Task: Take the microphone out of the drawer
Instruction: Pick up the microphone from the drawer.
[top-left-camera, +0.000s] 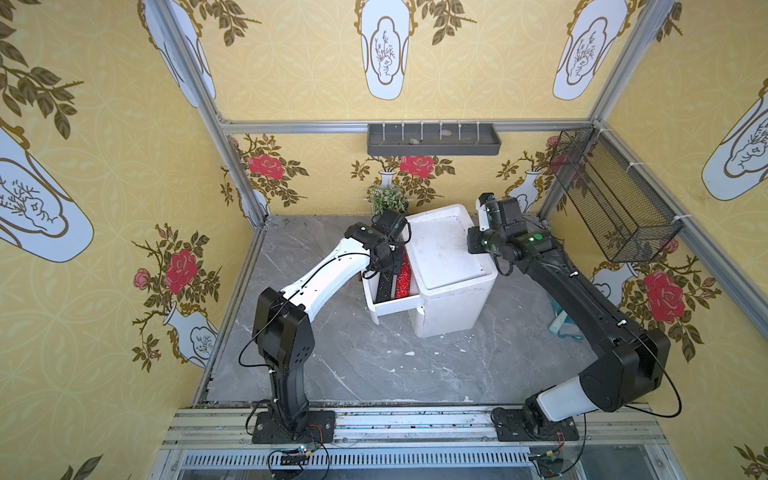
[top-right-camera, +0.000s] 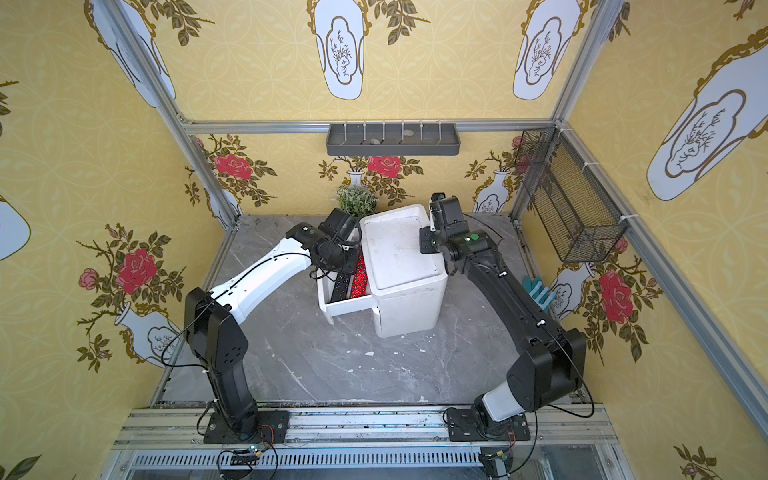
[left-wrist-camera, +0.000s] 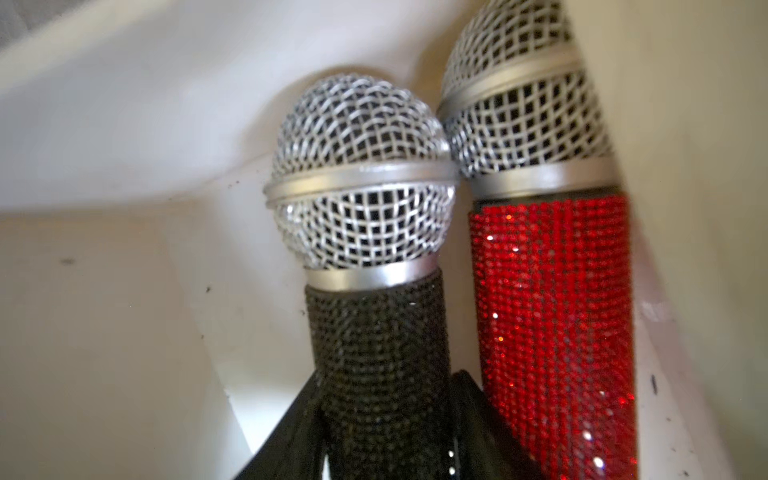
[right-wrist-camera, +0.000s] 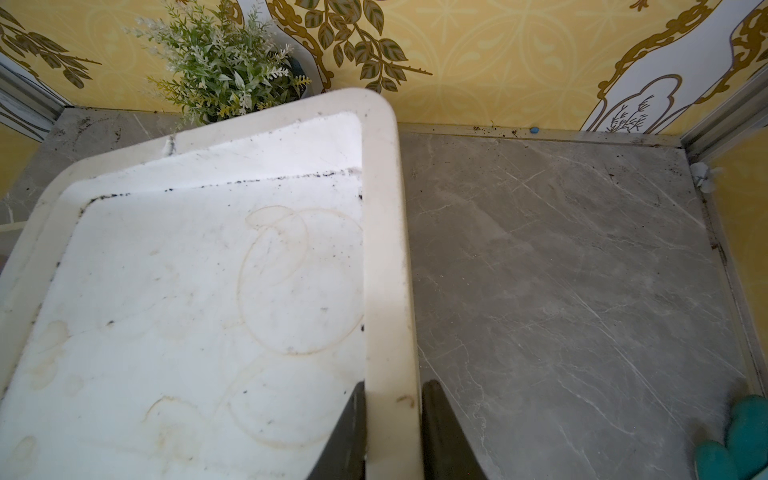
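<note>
Grasp step in hand. Left gripper (left-wrist-camera: 386, 374) straddles the black microphone (left-wrist-camera: 374, 324) handle inside the open drawer (top-left-camera: 392, 309), beside the red microphone (left-wrist-camera: 552, 311); whether its fingers (left-wrist-camera: 291, 432) pinch it cannot be told. Right gripper (right-wrist-camera: 395, 384) pinches the cabinet (right-wrist-camera: 382, 249) rim, steadying it. Next move, by judgement: firm squeeze, then straight lift clear of drawer walls.

Nothing readable is showing: no text, label or number on black microphone (left-wrist-camera: 365, 216), red microphone (left-wrist-camera: 552, 299) or drawer unit (top-left-camera: 449, 266).

Between the left jaws, the black mic (left-wrist-camera: 376, 357) looked matt and beaded; the red mic (left-wrist-camera: 552, 316) beside it glittered; the cabinet (right-wrist-camera: 386, 249) plastic was matt and stained.
</note>
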